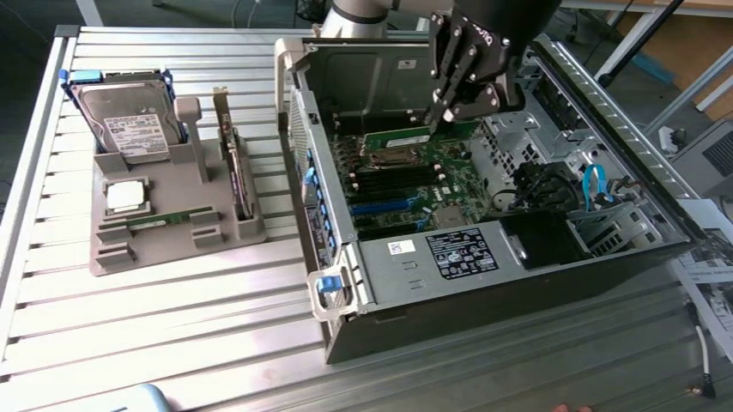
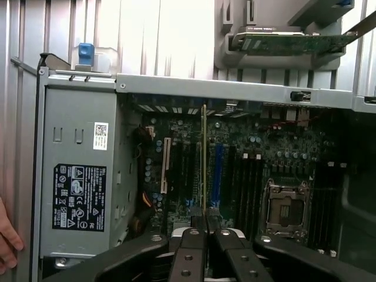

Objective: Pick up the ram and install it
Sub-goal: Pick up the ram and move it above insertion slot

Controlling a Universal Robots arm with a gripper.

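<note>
Exterior view shows the gripper point(image 1: 441, 118) with its fingers point(image 2: 189, 242) squeezed tight on the ram point(image 1: 396, 136), a thin green stick, held over the green board point(image 1: 452, 167) inside the open computer case point(image 1: 343, 257).

Near end of the ram point(image 2: 204, 158) hidden in the gripper point(image 2: 204, 218) (a hand point(image 2: 7, 238) cut by the edge)

Your end effector point(image 1: 445, 116) looks like matt black metal. The ram point(image 1: 399, 136) between its fingers is green circuit board with a slight sheen. Around it, the computer case point(image 1: 366, 73) is dull grey sheet metal. Well off to its side, the tray point(image 1: 172, 245) looks like matt grey plastic, on a table point(image 1: 172, 318) of ribbed, brushed metal.
</note>
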